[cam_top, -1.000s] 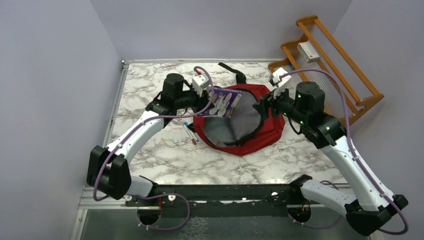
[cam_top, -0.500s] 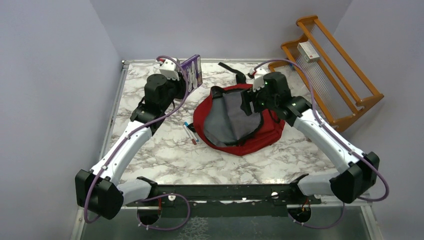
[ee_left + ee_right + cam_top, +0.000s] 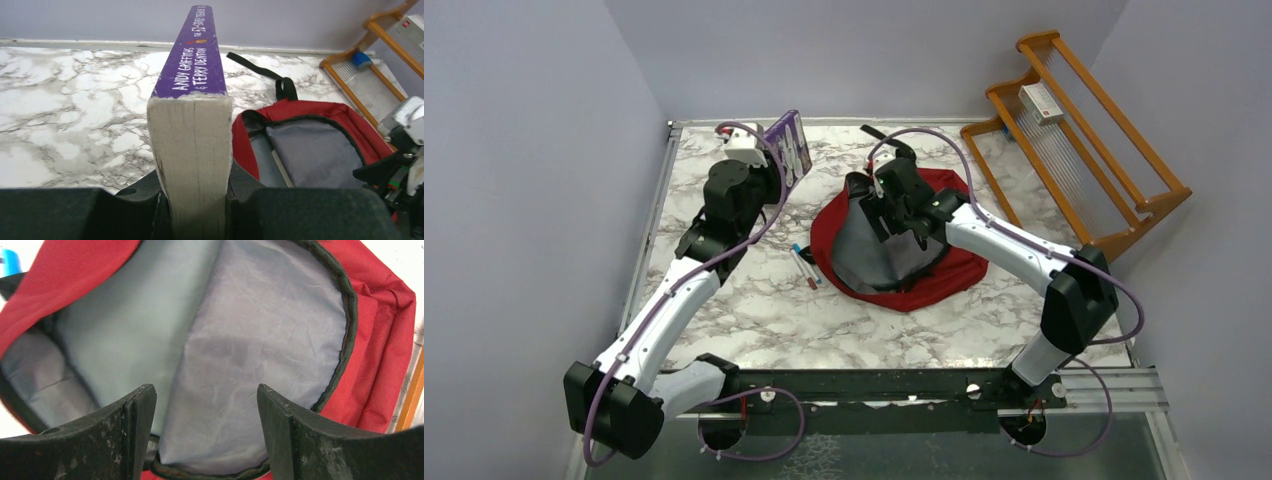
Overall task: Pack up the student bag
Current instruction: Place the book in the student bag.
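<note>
Left gripper clamped on a purple book, pads hidden against its pages, arm raised far left, right gripper spread wide, wrist bent down over the open red bag on the table, beside it two pens.

Can't read full spine title on book, foreshortened toward its far end. Can't see its lower end, buried in left gripper. Only get part of student bag in right wrist view. Can't identify blue scrap at corner. Can make out two pens beside bag from above.
</note>
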Tool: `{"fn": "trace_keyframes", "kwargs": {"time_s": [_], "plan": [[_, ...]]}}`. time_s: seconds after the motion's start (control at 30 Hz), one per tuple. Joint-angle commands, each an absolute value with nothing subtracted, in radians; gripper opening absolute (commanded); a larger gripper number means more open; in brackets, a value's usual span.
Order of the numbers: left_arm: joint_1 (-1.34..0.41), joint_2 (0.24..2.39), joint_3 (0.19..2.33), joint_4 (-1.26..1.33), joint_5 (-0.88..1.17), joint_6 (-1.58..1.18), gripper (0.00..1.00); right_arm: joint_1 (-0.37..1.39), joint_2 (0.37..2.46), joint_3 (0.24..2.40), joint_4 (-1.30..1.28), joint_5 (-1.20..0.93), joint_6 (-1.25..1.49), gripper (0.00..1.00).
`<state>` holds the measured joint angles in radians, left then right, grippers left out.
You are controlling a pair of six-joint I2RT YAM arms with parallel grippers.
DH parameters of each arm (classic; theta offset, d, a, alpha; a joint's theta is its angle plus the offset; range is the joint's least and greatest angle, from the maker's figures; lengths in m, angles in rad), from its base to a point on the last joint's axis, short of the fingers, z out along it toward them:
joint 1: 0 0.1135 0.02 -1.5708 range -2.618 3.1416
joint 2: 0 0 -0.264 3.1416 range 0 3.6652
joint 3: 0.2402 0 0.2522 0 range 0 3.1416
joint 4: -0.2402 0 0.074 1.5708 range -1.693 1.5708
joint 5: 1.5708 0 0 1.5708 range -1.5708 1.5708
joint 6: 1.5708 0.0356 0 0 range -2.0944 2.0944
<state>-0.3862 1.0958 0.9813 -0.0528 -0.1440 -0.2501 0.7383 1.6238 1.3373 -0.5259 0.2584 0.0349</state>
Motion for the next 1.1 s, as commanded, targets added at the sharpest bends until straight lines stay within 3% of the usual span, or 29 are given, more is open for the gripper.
{"fn": "trace_keyframes", "kwargs": {"time_s": [0.0,0.37,0.6,1.07], "plan": [[-0.383,1.021,0.978,0.002,-0.274,-0.257,0.00,0.752,1.704,1.391,-0.501,0.375,0.060,0.79],[-0.383,0.982,0.930,0.009,-0.268,-0.267,0.00,0.787,1.909,1.498,-0.543,0.521,0.033,0.79],[-0.382,0.972,0.911,0.019,-0.259,-0.261,0.00,0.814,1.992,1.549,-0.575,0.632,-0.019,0.74],[-0.382,0.984,0.900,0.036,-0.225,-0.274,0.00,0.829,2.009,1.588,-0.591,0.734,-0.039,0.42]]}}
